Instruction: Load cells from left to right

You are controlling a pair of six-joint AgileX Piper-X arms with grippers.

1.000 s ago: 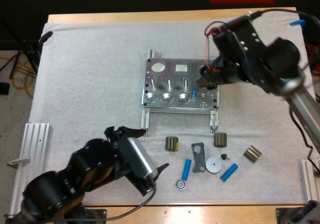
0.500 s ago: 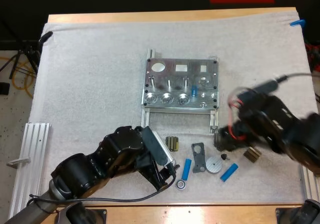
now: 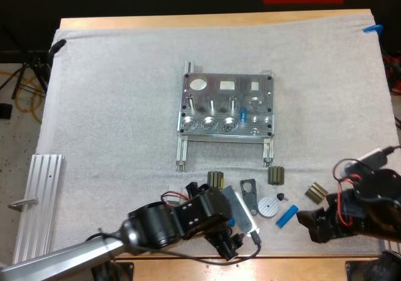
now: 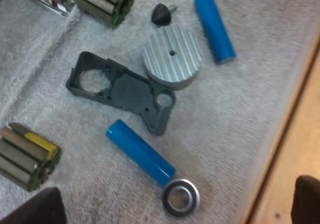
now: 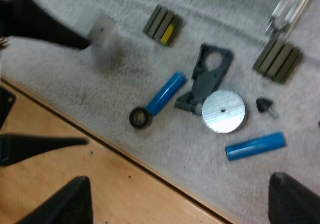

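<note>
I list one wooden tabletop (image 3: 188, 22), one white mat (image 3: 113, 106) laid directly on it, wood bare along the far and near edges.

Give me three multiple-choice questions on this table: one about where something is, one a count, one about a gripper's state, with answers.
1. Where does the metal ring lie?
A. Inside the fixture
B. On the mat, by the end of a blue cylinder
C. On the bare wood

2. How many blue cylinders lie loose on the mat near the round metal disc?
A. One
B. Two
C. Four

3. What state is the left gripper in?
A. Shut on a blue cylinder
B. Shut on the disc
C. Open, holding nothing

Answers:
1 B: the left wrist view shows the ring at one cylinder's end, on the mat.
2 B: one lies by the ring, the other cylinder past the disc.
3 C: its fingers stand apart, clear of every part.
</note>
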